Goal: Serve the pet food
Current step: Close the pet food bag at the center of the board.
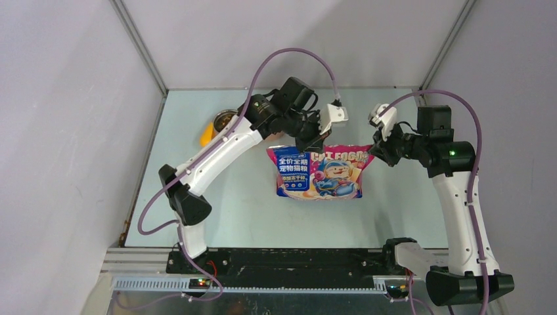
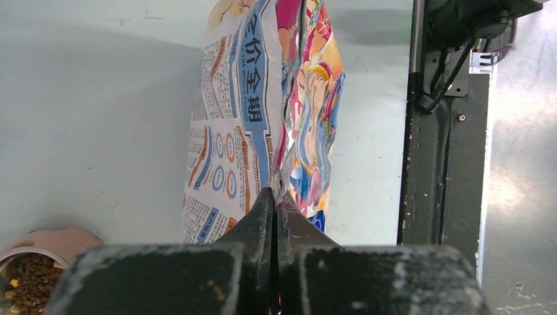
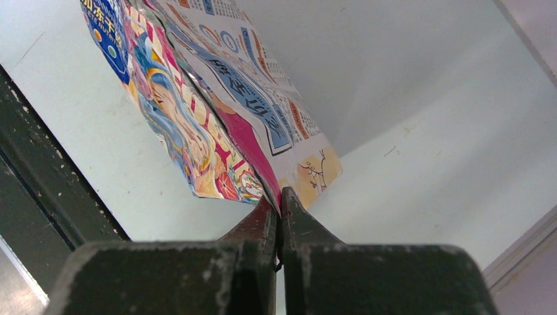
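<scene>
The glossy blue, pink and white cat food bag (image 1: 320,172) hangs between my two grippers over the middle of the table. My left gripper (image 1: 314,143) is shut on the bag's top edge near its middle. In the left wrist view its fingertips (image 2: 274,194) pinch the crumpled seam of the bag (image 2: 263,111). My right gripper (image 1: 377,148) is shut on the top right corner, and the right wrist view shows that gripper (image 3: 279,197) pinching the pink edge of the bag (image 3: 217,111). Brown pet food kibble (image 2: 26,279) lies in a steel bowl.
The pink feeder (image 2: 66,237) with its steel bowl (image 1: 224,121) stands at the far left of the table, under my left arm, with a yellow scoop (image 1: 207,133) beside it. Grey walls close in the table on three sides. A black rail (image 2: 437,164) runs along the near edge.
</scene>
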### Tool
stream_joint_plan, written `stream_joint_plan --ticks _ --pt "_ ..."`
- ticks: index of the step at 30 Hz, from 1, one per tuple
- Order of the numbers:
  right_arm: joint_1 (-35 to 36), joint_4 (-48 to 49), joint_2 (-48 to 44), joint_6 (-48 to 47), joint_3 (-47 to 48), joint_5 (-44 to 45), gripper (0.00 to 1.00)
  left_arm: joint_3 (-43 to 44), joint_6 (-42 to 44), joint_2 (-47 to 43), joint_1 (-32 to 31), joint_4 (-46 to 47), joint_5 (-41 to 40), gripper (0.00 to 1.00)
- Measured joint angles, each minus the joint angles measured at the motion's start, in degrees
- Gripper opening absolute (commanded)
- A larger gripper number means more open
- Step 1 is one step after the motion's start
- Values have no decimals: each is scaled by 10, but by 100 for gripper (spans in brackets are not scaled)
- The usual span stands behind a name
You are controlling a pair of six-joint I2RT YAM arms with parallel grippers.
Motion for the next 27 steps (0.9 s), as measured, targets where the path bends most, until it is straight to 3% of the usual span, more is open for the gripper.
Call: stream_joint_plan --ticks 3,4,5,7,9,15,18,25,27 --pt "0 8 -2 10 -3 6 0 0 3 -1 9 0 9 1" --pt "0 14 -2 16 -4 7 0 0 5 -2 11 0 14 7" --pt "1 20 -2 20 -5 7 0 0 7 -2 15 0 18 28" --pt "1 30 -2 29 -6 11 0 0 17 -5 26 -2 24 49" --pt "0 35 -1 37 -9 17 0 -5 24 -16 42 -15 27 57" --pt "0 43 0 49 -10 19 0 -101 43 -92 74 -31 18 41" --pt "0 43 0 52 -11 19 0 -120 52 -98 72 -40 13 4" --pt "0 43 0 52 -11 15 0 -124 73 -97 76 -44 7 0" --pt "0 44 0 52 -11 14 0 -113 81 -93 81 -56 15 13"
